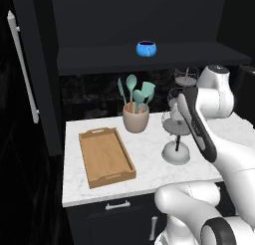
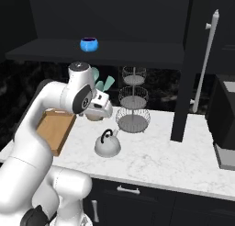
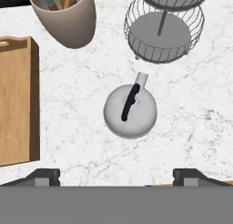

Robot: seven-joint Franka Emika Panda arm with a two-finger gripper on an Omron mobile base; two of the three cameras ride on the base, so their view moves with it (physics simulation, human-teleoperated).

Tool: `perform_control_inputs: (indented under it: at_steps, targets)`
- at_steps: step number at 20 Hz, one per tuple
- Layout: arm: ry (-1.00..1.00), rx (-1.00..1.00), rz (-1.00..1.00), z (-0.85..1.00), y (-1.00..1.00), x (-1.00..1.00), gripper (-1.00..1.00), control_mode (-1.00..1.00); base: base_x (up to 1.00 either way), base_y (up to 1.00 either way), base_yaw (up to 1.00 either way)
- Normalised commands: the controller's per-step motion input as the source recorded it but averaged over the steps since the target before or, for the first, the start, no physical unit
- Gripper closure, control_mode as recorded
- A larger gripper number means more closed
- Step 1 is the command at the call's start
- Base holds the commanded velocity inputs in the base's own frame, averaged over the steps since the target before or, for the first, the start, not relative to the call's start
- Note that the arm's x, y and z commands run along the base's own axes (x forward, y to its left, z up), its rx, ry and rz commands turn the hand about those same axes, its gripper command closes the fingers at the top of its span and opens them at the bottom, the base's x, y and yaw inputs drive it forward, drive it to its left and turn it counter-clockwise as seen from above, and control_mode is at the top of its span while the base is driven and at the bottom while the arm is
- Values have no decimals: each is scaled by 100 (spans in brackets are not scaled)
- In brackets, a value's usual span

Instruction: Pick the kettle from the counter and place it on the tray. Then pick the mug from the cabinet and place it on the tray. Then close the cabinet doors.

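A: Where is the squat grey metal kettle (image 3: 130,110)?
B: On the white marble counter (image 3: 191,123), between the wooden tray (image 3: 16,100) and wire basket stand (image 3: 164,34).
A: And the gripper (image 3: 116,176)?
B: Above it, jaws spread wide, holding nothing.

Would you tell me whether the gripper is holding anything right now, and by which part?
Nothing is held: the gripper is open above the kettle, which sits on the counter.

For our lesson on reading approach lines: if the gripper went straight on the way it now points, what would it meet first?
Most likely the kettle. The open gripper looks down on the marble counter, and the kettle's black arched handle lies close to that line, slightly to one side. Depth is unclear, so it might graze the dome instead.
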Motion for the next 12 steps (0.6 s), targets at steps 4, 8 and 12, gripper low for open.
perform_control_inputs:
  at_steps: [4, 8, 12]
  targets:
    - [0, 1, -4, -27, -10, 5, -100, -100, 0, 0, 0]
    - [5, 0, -10, -30, -8, 26, -100, -100, 0, 0, 0]
    - [10, 0, -5, -19, -3, 26, -100, -100, 0, 0, 0]
